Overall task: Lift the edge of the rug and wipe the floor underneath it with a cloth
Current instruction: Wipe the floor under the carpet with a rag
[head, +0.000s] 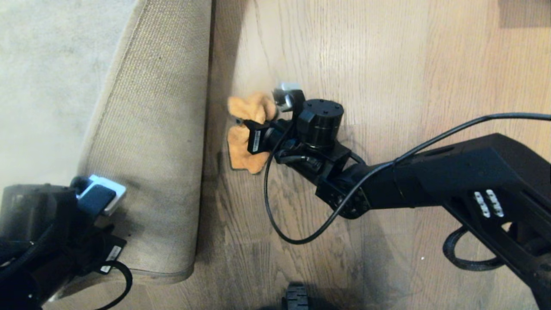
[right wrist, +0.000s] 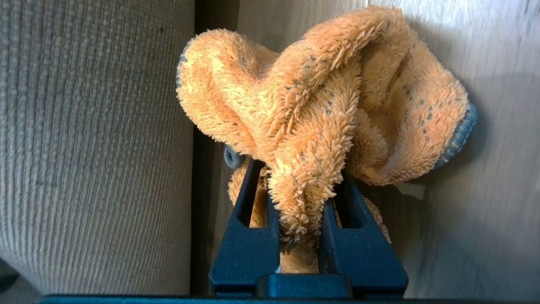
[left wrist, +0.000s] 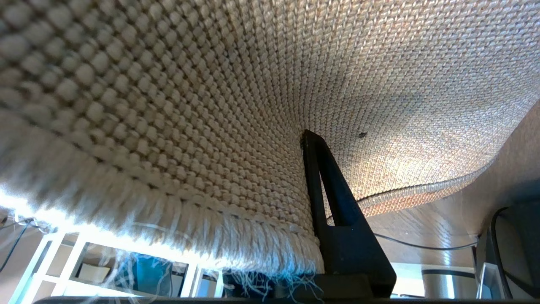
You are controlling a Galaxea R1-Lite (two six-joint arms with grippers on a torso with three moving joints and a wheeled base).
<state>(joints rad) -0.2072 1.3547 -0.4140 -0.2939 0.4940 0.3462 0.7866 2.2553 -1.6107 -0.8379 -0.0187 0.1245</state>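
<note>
**Rug flap up, cloth on the floor: two grips that could slip**

The left end effector (head: 101, 193) is clenched on the rug edge (head: 146, 142), folded back with its tan backing showing. If it slips, the flap drops onto the wiping arm. The right end effector (right wrist: 300, 236) pinches the cloth (head: 247, 131) against the floor (head: 387, 64) beside the fold; a snag there might tug it free.

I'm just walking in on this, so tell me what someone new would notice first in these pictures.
First, the orange cloth, bunched on the floor near the middle of the head view, pinched by the right gripper right beside the rug. Next, the rug edge at left, folded back so its tan woven backing shows, held up by the left gripper at lower left.
</note>
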